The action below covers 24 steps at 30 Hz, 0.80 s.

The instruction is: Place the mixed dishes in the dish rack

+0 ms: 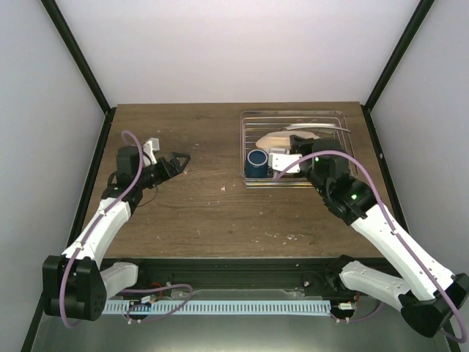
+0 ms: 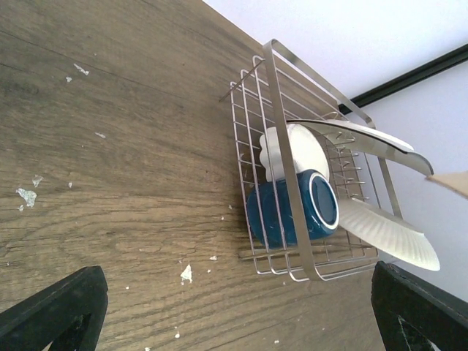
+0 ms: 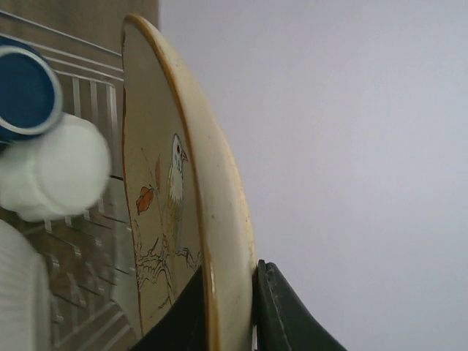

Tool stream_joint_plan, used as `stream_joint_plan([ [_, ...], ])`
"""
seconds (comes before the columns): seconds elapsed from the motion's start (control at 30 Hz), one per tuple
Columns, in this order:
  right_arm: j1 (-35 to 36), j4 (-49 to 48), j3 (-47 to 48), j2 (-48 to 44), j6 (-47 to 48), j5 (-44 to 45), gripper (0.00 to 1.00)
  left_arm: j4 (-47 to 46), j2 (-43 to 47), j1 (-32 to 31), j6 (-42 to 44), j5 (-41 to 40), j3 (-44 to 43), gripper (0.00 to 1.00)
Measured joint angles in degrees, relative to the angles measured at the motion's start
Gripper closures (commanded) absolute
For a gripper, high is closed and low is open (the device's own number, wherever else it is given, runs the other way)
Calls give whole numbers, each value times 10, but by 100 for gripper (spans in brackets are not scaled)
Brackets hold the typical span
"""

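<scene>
Surface: a brown wooden table [image 1: 190, 213], flecked with pale crumbs, is enclosed by white walls [image 1: 220, 51].
Cream plate [image 3: 161, 219]: held on edge at the dish rack [image 2: 278, 88], a bird drawn on its face.
Right gripper [image 3: 230, 311]: pressed onto the plate's rim, one finger on each face.
White bowl [image 2: 296, 150]: lodged in the rack, just beside the blue mug [image 2: 292, 212].
Blue mug: stood upside down at the rack's near left corner.
Left gripper [image 1: 178, 161]: spread wide above the table's left part, well apart from the rack.
</scene>
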<state>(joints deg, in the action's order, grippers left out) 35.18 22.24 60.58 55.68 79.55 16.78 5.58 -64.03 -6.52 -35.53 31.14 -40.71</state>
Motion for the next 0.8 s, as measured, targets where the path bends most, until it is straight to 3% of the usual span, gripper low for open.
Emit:
stream_joint_plan([
  [0.27, -52, -50, -31, -23, 56, 31, 99, -5, 0, 0, 0, 2, 0, 0],
  [0.8, -157, -56, -82, -22, 64, 0, 99, -29, -27, 0, 0, 11, 0, 0],
])
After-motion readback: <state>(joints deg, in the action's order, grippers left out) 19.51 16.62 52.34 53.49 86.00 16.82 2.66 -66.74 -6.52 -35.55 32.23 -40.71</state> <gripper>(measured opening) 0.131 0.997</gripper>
